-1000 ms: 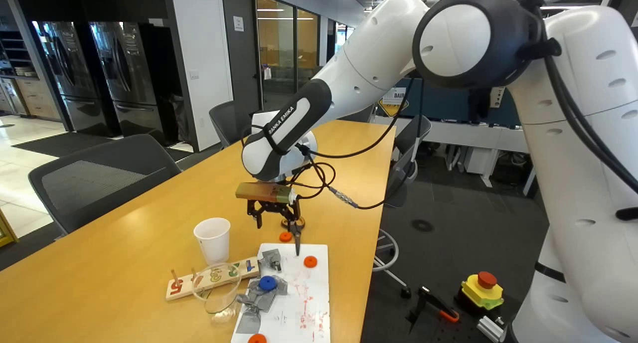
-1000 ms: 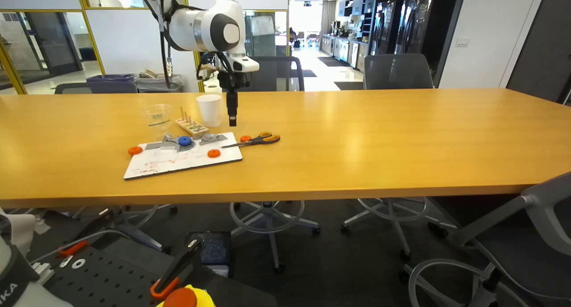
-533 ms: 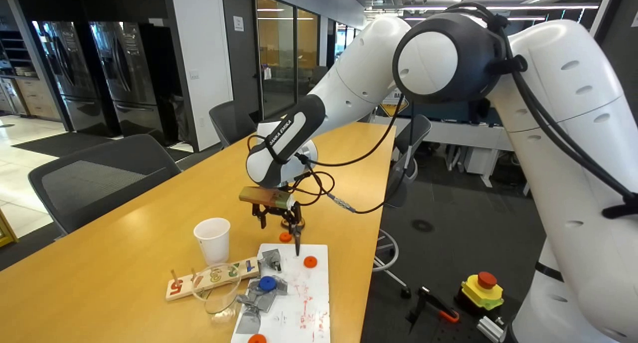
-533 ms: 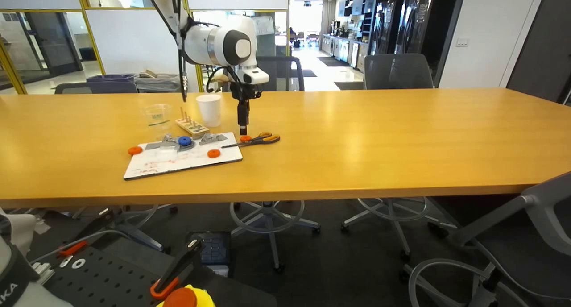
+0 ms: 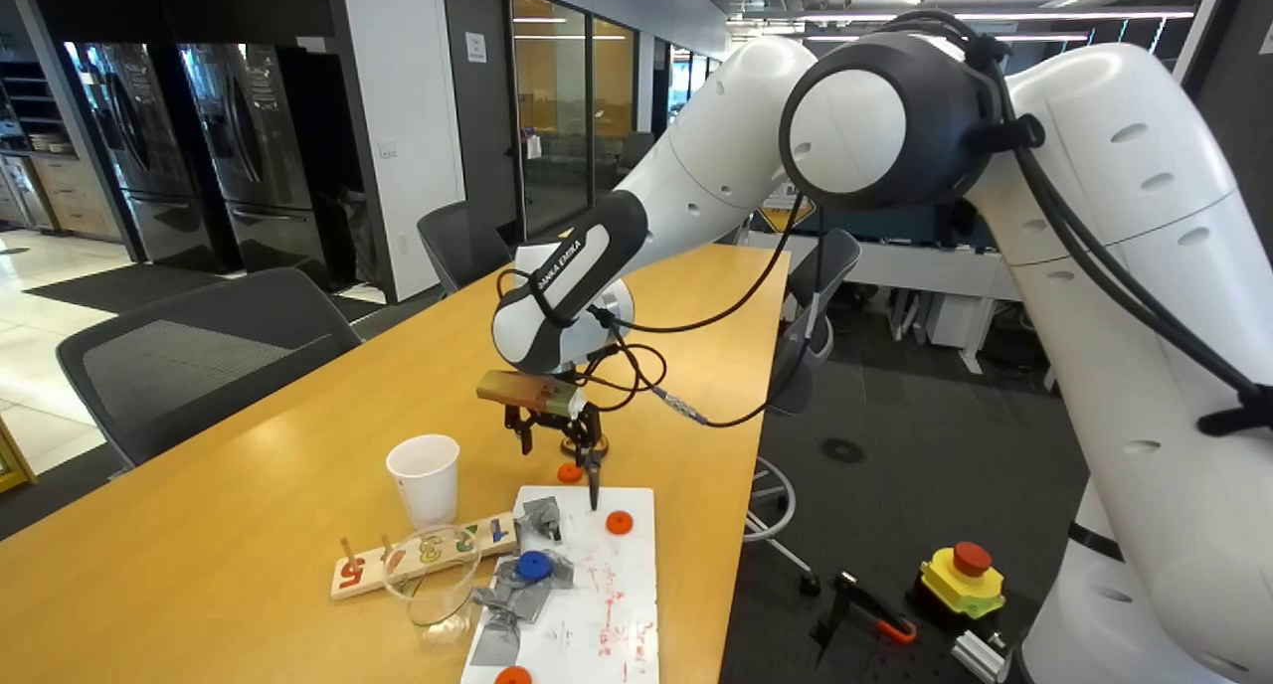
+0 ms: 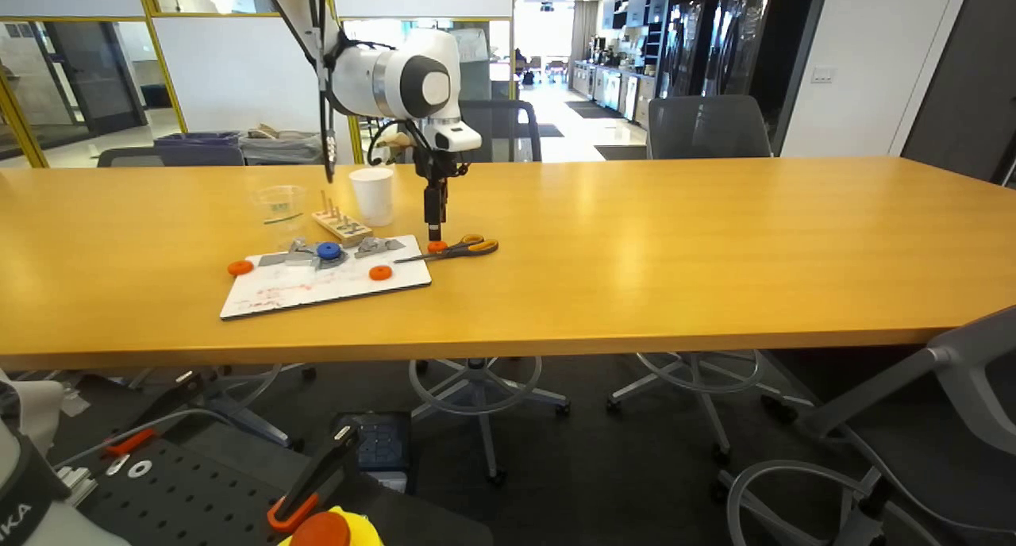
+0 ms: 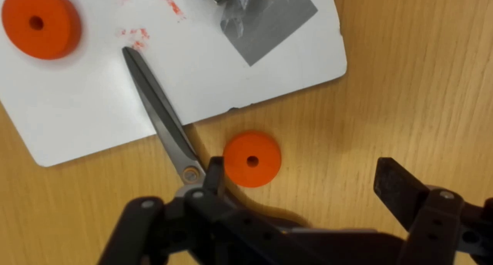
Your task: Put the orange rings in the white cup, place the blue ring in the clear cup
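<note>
Wrist view: tool (image 7: 299,173) spread wide; nearer orange ring (image 7: 252,174) round, centre-holed, its thickness unclear.

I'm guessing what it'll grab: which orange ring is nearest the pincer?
The orange ring on the table beside the scissors. The pincer hangs close above it; the other two lie farther off.

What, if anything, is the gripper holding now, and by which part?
Nothing is held: the fingers stand apart, and the orange ring nearest to them lies on the table.
</note>
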Controlling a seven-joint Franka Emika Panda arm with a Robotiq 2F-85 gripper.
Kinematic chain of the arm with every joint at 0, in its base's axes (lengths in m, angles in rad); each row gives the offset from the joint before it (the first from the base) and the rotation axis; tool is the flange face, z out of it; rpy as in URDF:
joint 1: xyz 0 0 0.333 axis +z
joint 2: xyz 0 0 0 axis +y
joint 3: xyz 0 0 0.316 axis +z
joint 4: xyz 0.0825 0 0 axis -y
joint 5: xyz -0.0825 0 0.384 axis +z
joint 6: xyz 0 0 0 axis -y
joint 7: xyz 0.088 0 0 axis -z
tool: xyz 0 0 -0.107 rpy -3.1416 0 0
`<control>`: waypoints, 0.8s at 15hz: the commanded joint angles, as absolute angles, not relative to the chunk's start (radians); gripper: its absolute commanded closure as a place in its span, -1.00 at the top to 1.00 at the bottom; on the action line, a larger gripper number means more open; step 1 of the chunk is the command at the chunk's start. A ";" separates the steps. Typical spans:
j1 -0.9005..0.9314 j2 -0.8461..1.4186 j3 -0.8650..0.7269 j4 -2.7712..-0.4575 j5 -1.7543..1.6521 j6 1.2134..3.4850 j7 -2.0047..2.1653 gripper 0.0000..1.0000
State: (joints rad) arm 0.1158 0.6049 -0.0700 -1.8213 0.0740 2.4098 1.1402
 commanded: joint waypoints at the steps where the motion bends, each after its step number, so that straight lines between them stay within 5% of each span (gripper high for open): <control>1: 0.112 0.625 -0.070 -1.798 0.105 2.414 1.151 1.00; 12: 0.103 0.663 -0.068 -1.771 0.130 2.411 1.145 1.00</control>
State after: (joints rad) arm 0.1092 0.6471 -0.0700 -1.8022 0.1034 2.4098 1.1478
